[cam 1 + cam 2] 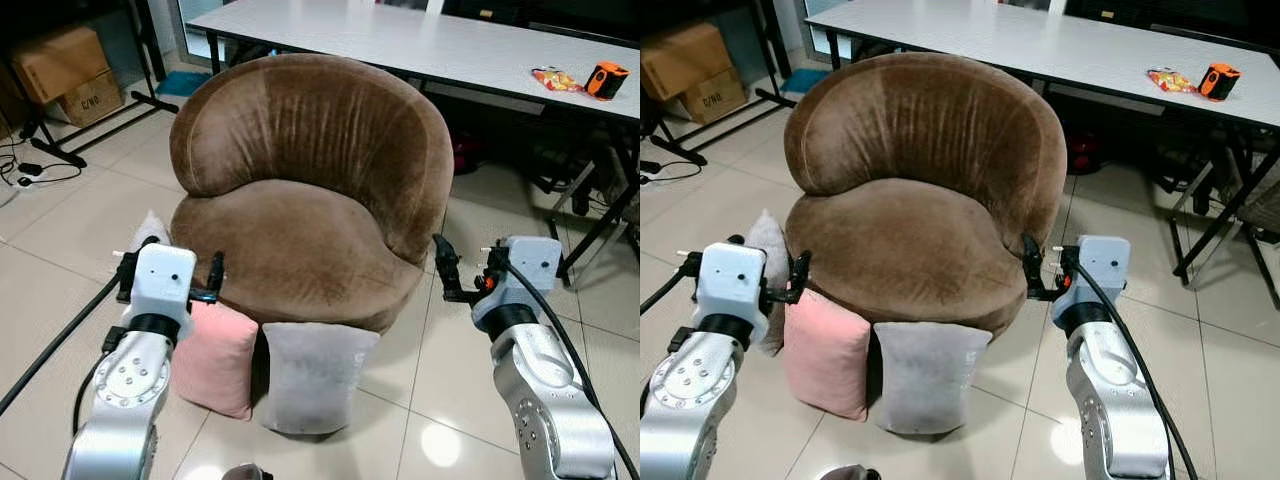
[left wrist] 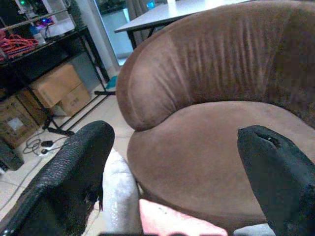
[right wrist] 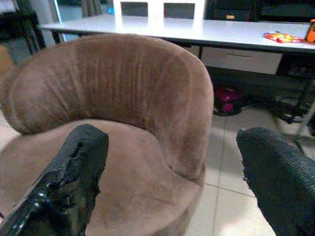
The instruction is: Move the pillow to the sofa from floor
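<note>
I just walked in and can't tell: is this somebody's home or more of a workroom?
Probably a workroom or lab with a home corner staged in it. A brown sofa with pillows on the tiled floor looks homely, but a long white table and boxes by metal racks stand behind.

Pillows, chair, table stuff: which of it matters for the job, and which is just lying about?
Part of the job:
pink pillow
grey pillow
pale pillow
brown sofa chair
left gripper, open
right gripper, open

Just lying about:
white table
orange item
snack packet
cardboard boxes
</note>
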`<state>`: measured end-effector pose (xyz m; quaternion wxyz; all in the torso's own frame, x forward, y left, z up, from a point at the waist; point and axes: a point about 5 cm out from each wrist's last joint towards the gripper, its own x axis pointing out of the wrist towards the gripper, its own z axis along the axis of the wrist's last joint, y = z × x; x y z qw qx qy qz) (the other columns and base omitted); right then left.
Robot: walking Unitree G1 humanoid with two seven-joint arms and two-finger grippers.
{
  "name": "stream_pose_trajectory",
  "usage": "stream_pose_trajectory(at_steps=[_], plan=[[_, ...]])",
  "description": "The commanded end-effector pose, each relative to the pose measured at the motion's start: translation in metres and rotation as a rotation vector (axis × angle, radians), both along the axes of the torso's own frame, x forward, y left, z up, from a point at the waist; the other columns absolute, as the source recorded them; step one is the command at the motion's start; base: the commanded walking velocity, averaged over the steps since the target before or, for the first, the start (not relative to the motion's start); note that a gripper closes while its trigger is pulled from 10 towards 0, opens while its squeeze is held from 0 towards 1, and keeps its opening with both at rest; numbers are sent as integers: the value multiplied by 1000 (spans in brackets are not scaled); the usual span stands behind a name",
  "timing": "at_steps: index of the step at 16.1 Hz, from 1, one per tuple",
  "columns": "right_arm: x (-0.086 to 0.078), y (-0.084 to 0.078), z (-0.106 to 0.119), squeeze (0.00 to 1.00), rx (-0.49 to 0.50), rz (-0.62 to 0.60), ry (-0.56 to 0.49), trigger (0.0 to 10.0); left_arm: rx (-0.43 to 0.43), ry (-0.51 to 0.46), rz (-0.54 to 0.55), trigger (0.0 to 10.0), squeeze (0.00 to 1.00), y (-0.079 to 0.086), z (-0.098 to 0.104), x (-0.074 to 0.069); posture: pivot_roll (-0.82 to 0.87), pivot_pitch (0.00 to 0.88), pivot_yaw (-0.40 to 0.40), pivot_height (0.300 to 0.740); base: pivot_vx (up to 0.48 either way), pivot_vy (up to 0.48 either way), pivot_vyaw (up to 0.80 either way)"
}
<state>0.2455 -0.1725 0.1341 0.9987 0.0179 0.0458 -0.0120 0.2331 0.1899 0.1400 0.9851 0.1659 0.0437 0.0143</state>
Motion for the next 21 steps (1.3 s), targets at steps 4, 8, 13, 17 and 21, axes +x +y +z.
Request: stream_pose_trajectory(at_steps=[4, 8, 13, 17, 21], plan=[[-1, -1, 10, 0, -107, -2, -18, 10000, -11, 2, -2, 10000, 0, 0, 0, 1, -96, 0, -25, 740, 0, -340, 105], [4, -3, 21, 0, -91, -40, -90, 10000, -34, 0, -17, 10000, 0, 3, 7, 5, -62, 20, -52, 740, 0, -109, 0], [-3, -6, 8, 0, 0, -45, -10, 10000, -95, -2, -72, 10000, 0, -1, 9, 6, -67, 12, -4, 740, 0, 0, 0], [-12, -5, 9, 0, 3, -24, -6, 10000, -155, -16, -109, 10000, 0, -7, 10, 7, -89, 0, 15, 740, 0, 0, 400], [-6, -1, 11, 0, 18, -9, -33, 10000, -135, -22, -71, 10000, 153, -4, 7, 2, -63, 0, -20, 740, 283, 0, 600]])
